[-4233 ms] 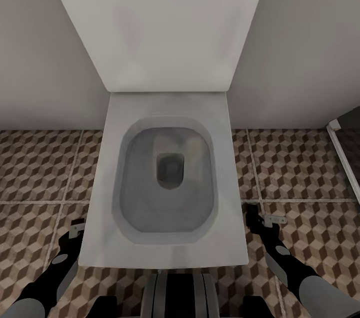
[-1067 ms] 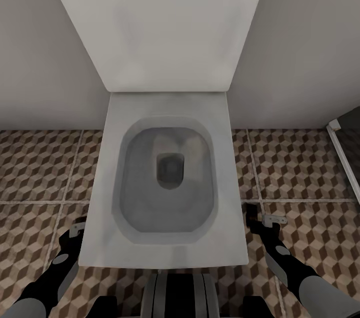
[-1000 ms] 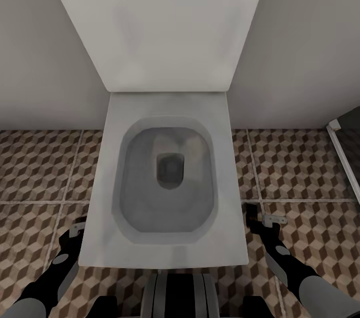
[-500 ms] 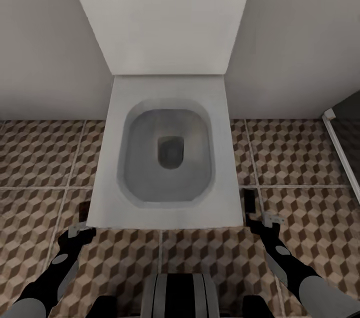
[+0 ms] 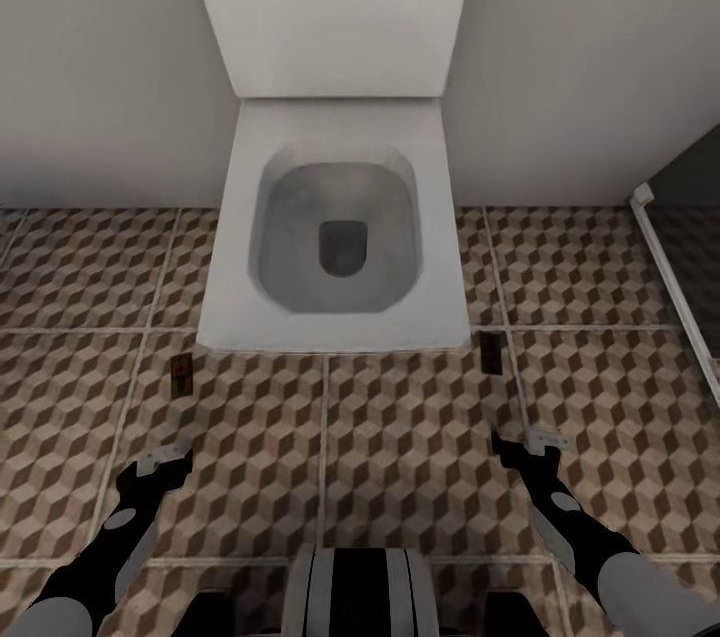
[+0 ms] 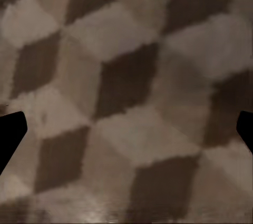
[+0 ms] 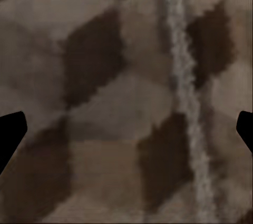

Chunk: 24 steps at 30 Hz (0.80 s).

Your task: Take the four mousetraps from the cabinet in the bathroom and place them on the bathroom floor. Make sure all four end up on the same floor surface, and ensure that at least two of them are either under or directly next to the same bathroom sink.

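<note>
We counted two mousetraps, one (image 5: pixel 182 374) and another (image 5: pixel 489 352), on the bathroom floor (image 5: pixel 400 437); one toilet (image 5: pixel 338 227); two grippers, left (image 5: pixel 160 469) and right (image 5: pixel 520 444).

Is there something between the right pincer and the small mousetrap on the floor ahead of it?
Nothing visible. Only bare bathroom floor lies between the right pincer and that mousetrap near the toilet.

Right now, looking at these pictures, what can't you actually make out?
- Two small brown mousetraps, one left of the toilet and one right of it: too small in the head view to show their metal parts.
- Dark framed panel: cut off by the head view's right edge.
- Left tool and right tool: fingertips clipped by the wrist views' edges, over blurred bathroom floor.
</note>
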{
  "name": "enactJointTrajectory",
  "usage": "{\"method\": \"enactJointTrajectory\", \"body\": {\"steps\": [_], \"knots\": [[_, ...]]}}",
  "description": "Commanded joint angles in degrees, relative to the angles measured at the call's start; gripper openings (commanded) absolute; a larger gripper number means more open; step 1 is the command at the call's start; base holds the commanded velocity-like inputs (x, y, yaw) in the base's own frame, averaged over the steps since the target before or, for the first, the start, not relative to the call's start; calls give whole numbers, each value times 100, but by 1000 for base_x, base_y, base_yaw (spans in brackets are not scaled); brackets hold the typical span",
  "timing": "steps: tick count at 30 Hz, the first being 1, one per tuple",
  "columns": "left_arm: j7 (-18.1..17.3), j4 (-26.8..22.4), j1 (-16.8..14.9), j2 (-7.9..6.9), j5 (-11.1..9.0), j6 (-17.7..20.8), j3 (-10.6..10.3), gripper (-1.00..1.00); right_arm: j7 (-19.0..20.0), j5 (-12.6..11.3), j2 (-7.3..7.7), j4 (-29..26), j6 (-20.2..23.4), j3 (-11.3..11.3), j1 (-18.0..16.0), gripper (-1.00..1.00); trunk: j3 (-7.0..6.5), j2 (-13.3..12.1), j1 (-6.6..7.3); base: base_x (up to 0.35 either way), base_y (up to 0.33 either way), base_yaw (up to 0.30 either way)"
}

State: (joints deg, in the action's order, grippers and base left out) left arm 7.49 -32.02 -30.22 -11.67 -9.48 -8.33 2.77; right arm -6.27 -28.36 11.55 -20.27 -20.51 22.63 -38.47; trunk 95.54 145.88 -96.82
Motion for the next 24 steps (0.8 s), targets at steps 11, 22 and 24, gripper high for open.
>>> {"method": "enactJointTrajectory", "body": {"steps": [11,22,24], "knots": [[7,2,-1,6,-56,-19,-14,100,-41,-29,5,-3,-14,49,-3,100,2,1,4,-335,0,0],[-9,-9,-1,8,-61,-16,-15,100,-41,-29,5,-3,-14,49,-3,100,2,1,4,-148,0,0],[-9,-20,-1,4,-62,-17,-15,100,-41,-29,5,-3,-14,49,-3,100,2,1,4,-26,0,0]]}}
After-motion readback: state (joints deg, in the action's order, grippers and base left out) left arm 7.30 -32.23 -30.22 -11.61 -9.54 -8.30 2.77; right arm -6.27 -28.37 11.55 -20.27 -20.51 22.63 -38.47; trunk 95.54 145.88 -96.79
